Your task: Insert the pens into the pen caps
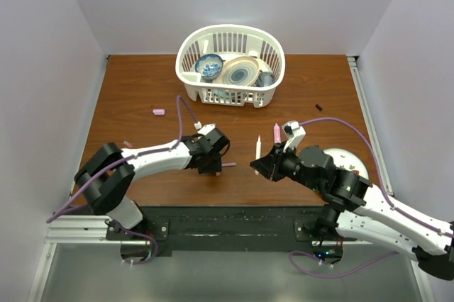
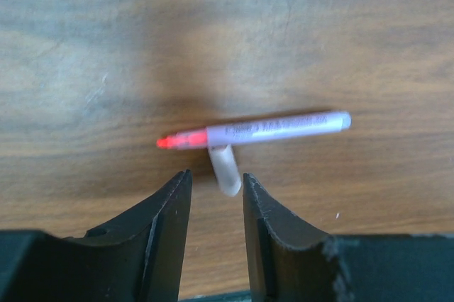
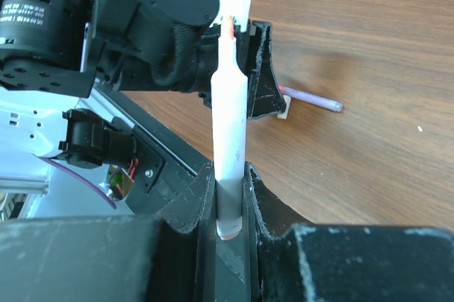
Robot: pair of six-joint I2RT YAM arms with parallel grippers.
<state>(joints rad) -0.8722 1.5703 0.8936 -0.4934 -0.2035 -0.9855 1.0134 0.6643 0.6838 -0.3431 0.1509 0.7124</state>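
Note:
My right gripper is shut on a white pen with a red-orange tip and holds it roughly upright; in the top view the pen rises from the jaws. My left gripper is open and low over the table. Just past its fingertips lie a slim lilac pen with a bare red tip and a short whitish tube touching it. That pen also shows in the right wrist view. A pink highlighter lies behind the right gripper. A pink cap lies far left, a black cap far right.
A white basket holding bowls stands at the back centre. A white round dish sits under the right arm. A small pink piece lies beside the left arm. The two grippers are close together near the table's front edge.

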